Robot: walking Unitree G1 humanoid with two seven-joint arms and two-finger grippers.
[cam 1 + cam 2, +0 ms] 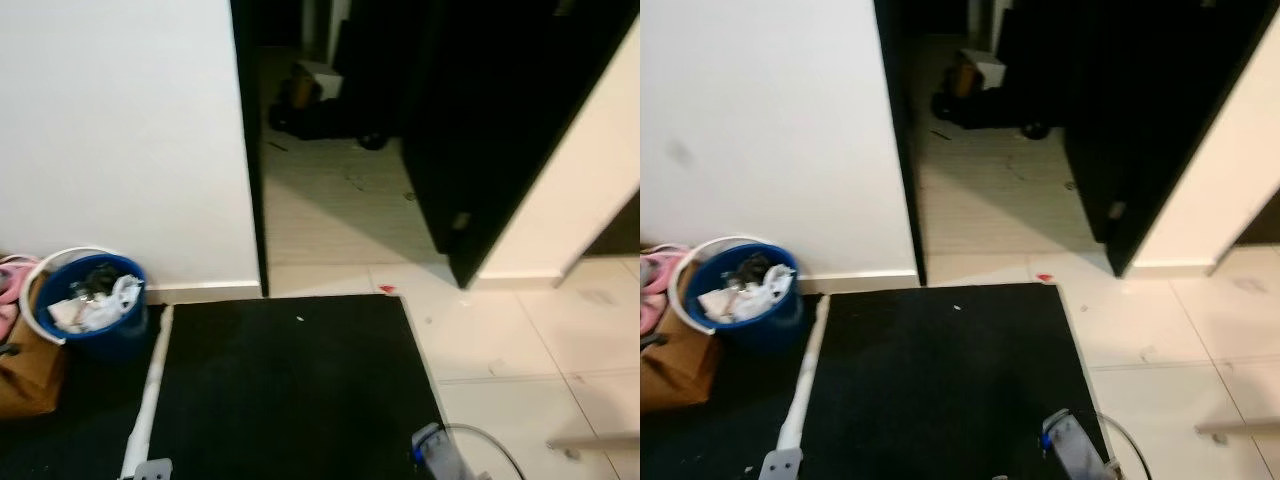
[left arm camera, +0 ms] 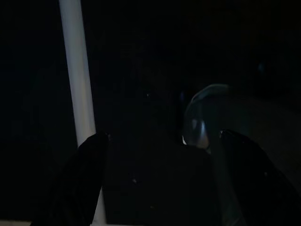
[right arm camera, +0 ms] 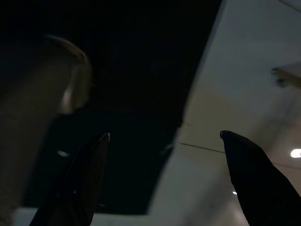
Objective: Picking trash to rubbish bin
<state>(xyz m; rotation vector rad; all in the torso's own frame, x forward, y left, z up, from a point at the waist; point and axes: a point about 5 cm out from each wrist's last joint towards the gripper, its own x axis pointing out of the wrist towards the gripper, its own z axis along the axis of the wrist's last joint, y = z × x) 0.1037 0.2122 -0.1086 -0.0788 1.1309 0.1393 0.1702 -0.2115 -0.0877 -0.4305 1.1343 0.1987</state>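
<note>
Both pincers, left pincer [image 2: 162,141] and right pincer [image 3: 164,141], hang spread and empty over the black floor mat [image 1: 290,390], so this looks like searching: the round blue paper-stuffed rubbish bin [image 1: 92,298] waits at nine o'clock, and a small red scrap [image 1: 387,289] at one o'clock seems the likely next pickup.

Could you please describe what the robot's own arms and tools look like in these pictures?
Each wrist view shows a tool with two long, matte black fingers tapering to blunt tips: the left tool over dark flooring, the right tool over black mat and pale tile. A dark cable loops from the right tool, but no markings can be made out on them.
</note>
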